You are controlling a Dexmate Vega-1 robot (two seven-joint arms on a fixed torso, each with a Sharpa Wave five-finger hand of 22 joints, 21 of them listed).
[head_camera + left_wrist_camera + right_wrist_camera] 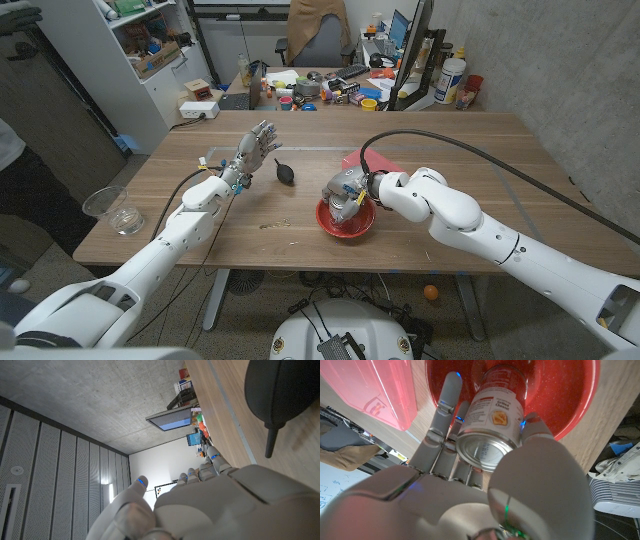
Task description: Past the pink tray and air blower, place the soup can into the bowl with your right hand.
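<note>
Right wrist view shows your right hand (pixel 470 485) gripping the can (pixel 492 415), its far end already inside the red bowl (pixel 570 405), near the worktop's middle. Lower it until its base sits on the bowl's floor, then spread the fingers and lift away. Your left hand (pixel 252 152) hangs open, well apart.

Even indoor light, sharp head view; close wrist views blur softly.

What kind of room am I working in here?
Likely a robotics lab or workshop: a cluttered bench behind the wooden table, storage shelves, and a monitor.
</note>
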